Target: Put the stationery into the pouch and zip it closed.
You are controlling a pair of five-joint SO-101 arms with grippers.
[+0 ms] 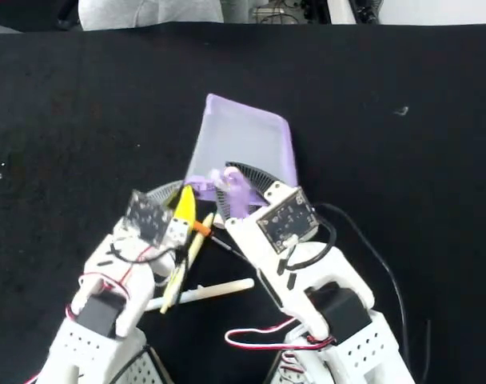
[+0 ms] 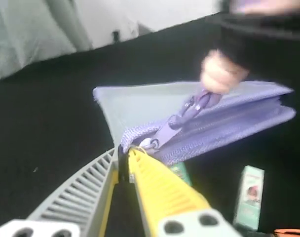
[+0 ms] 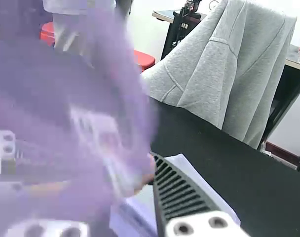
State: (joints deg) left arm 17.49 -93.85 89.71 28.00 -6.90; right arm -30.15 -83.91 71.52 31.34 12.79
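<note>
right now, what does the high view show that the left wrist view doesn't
High view, not the wrist view: a white pen lying on the black table between the two arms, and a thin yellow pencil crossing near it. Left wrist view, not the high view: the zipper up close and a small green box on the table. Both share the purple pouch and the left gripper, closed on the pouch's corner.
</note>
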